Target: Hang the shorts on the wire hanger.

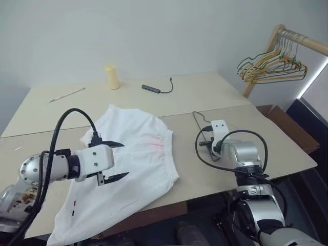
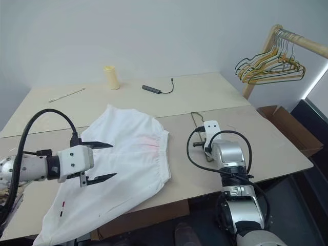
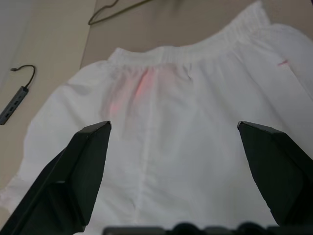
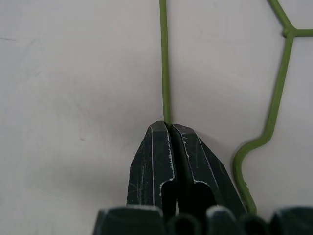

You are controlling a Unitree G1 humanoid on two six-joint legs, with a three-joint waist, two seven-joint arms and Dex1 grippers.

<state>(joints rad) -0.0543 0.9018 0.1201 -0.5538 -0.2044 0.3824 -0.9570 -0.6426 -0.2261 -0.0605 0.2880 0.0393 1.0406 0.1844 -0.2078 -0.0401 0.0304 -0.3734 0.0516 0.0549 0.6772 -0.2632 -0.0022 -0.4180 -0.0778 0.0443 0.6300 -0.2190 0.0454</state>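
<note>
The white shorts lie spread on the table, elastic waistband toward the right, with a faint pink mark near it. My left gripper hovers open over the middle of the shorts; in the left wrist view its fingers stand wide apart above the fabric. The thin olive-green wire hanger lies flat on the table just right of the shorts, and one rounded corner of it pokes out beyond my right wrist. My right gripper is shut on one straight run of that wire.
At the back of the table stand a yellow cylinder, a dark USB hub with its cable and a thin rod. A wooden rack with bunched hangers stands at the far right, above a cardboard box.
</note>
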